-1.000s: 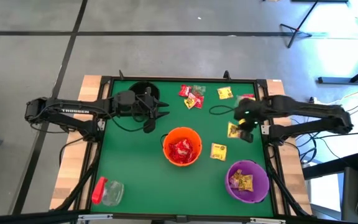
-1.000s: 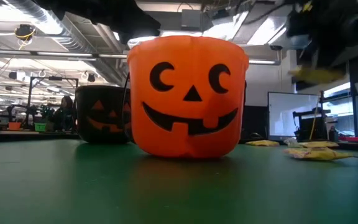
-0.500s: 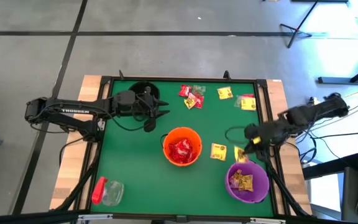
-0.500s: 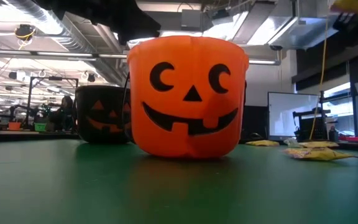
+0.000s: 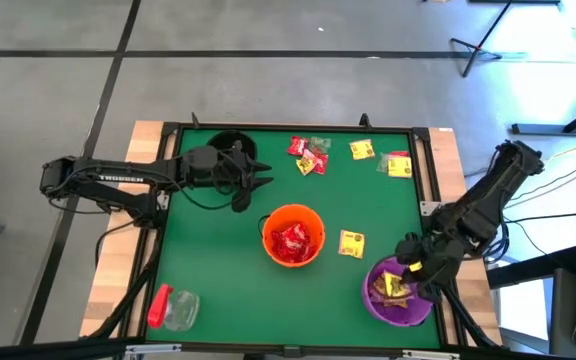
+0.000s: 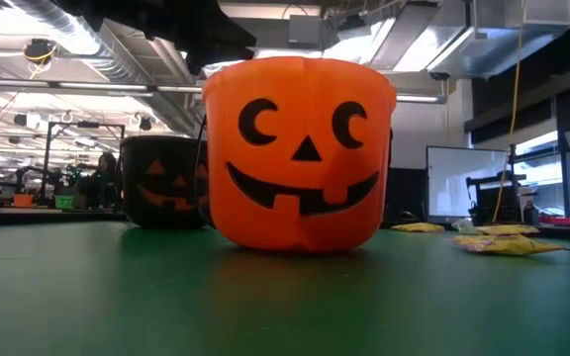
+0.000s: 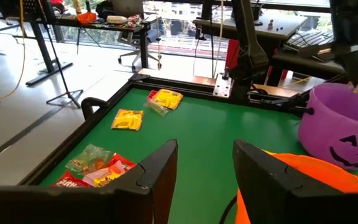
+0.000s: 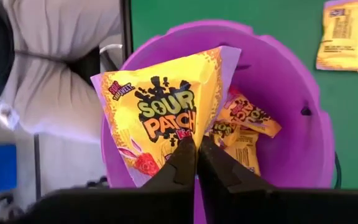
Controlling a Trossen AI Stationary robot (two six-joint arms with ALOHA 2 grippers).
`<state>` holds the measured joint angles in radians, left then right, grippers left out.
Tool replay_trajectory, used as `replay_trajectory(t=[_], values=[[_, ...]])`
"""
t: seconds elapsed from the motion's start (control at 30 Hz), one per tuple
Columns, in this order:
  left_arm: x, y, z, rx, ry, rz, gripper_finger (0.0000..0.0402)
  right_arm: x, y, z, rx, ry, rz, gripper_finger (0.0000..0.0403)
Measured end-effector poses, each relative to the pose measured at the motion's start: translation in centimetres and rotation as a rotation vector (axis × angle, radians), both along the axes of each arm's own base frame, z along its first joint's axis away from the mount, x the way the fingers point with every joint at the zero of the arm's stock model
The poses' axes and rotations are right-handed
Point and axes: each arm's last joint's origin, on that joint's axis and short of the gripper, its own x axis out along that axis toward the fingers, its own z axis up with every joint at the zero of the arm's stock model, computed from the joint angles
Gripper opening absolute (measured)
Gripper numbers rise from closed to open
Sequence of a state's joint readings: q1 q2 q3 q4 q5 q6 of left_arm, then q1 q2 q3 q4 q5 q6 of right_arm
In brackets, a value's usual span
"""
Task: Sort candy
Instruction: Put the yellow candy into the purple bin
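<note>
Green table (image 5: 218,270) under workshop lights; right hand (image 8: 196,149) pinches yellow candy packet (image 8: 160,112), left hand (image 7: 204,165) partly open

Hidden or partial, as we see it: black bucket (image 5: 230,147), mostly covered by the left gripper (image 5: 258,178); purple bucket (image 8: 278,93), far rim cut off beneath the right gripper (image 8: 196,152); candy (image 5: 309,158) wrappers beyond, print unreadable.

Overhead and table-level views, both on the orange bucket (image 5: 292,236).
</note>
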<state>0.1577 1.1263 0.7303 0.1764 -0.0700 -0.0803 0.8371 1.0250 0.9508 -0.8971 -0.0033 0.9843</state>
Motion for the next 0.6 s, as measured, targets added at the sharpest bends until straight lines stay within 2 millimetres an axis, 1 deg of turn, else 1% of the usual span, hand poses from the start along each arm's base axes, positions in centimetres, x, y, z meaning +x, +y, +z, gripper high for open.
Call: replay_trajectory(t=[0.13,0.4,0.5,0.6], values=[[0.0,-0.3,0.0,0.0,0.0,-0.013,0.0149,0.1,0.0,0.0,0.0,-0.003,-0.041,0.0034],[0.1,-1.0,0.0,0.001,0.002,-0.041,0.0149,0.1,-0.1,0.0,-0.024,-0.019,-0.051,0.0133],[0.1,-1.0,0.0,0.003,0.003,-0.038,0.0149,0.5,-0.6,-0.1,-0.06,-0.046,-0.05,0.0156],[0.1,-0.9,0.0,0.009,0.004,-0.017,0.0149,1.3,-1.4,0.0,-0.085,-0.067,-0.073,0.0166]])
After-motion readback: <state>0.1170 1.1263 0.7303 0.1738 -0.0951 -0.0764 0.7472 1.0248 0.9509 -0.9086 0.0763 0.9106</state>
